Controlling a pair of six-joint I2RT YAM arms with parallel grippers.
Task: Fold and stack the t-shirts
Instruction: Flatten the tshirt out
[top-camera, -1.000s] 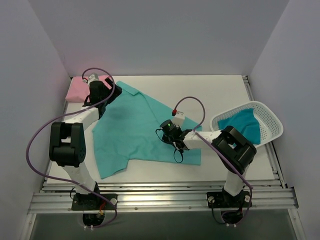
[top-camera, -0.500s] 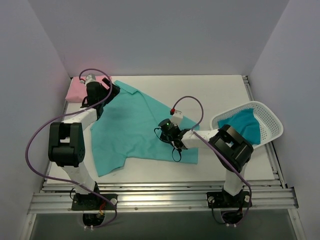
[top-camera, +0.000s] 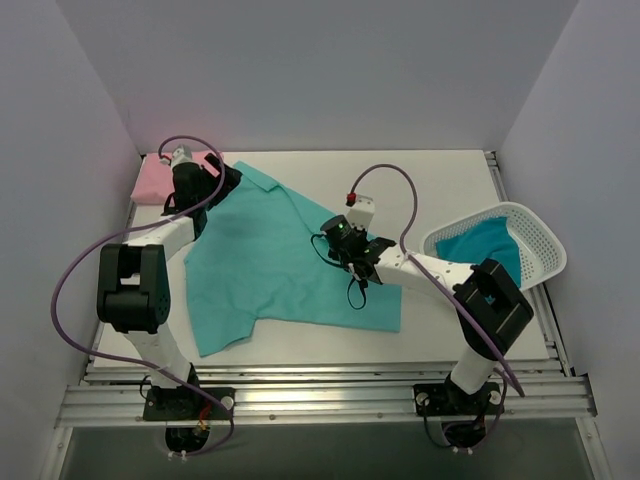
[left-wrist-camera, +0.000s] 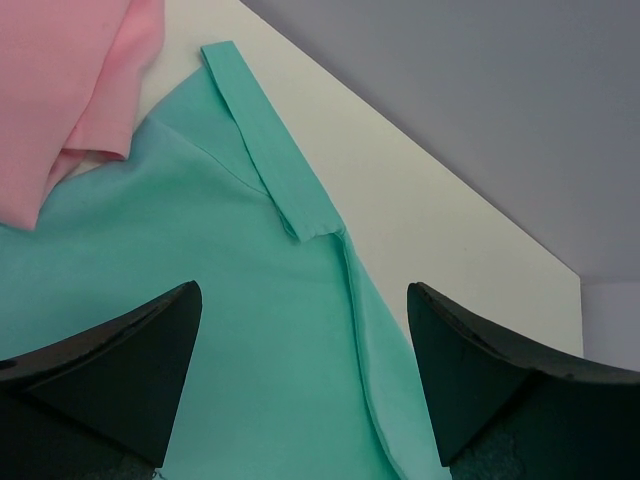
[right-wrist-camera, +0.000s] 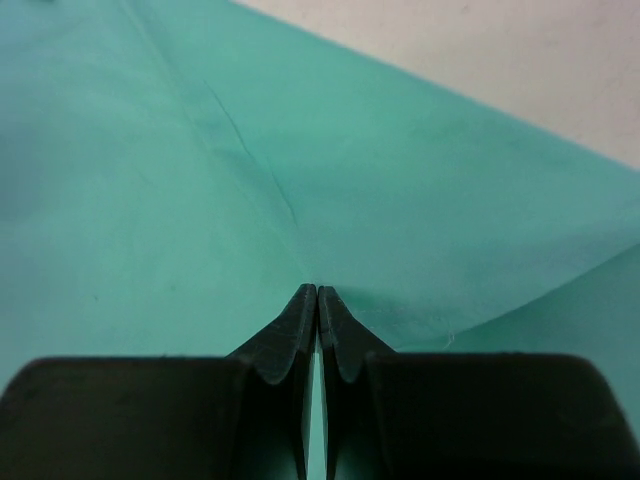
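Note:
The light mint-green t-shirt (top-camera: 260, 265) lies spread flat across the middle of the table. My right gripper (top-camera: 335, 234) is shut on a pinch of its cloth near the right side; in the right wrist view creases run out from the closed tips (right-wrist-camera: 317, 291) across the shirt (right-wrist-camera: 150, 200). My left gripper (top-camera: 222, 181) is open over the shirt's far left corner, its fingers (left-wrist-camera: 150, 340) either side of a seam and a folded band (left-wrist-camera: 270, 160). The pale pink t-shirt (top-camera: 155, 178) lies folded at the far left corner. The darker teal t-shirt (top-camera: 490, 248) lies in the basket.
A white mesh basket (top-camera: 546, 238) sits tilted at the table's right edge. Grey walls close in on the left, back and right. The white table (top-camera: 430, 190) shows bare behind the shirt. Purple cables loop from both arms.
My right gripper has moved away from the near edge towards the back, still shut on the mint cloth, and its arm has stretched out. My left gripper has barely shifted.

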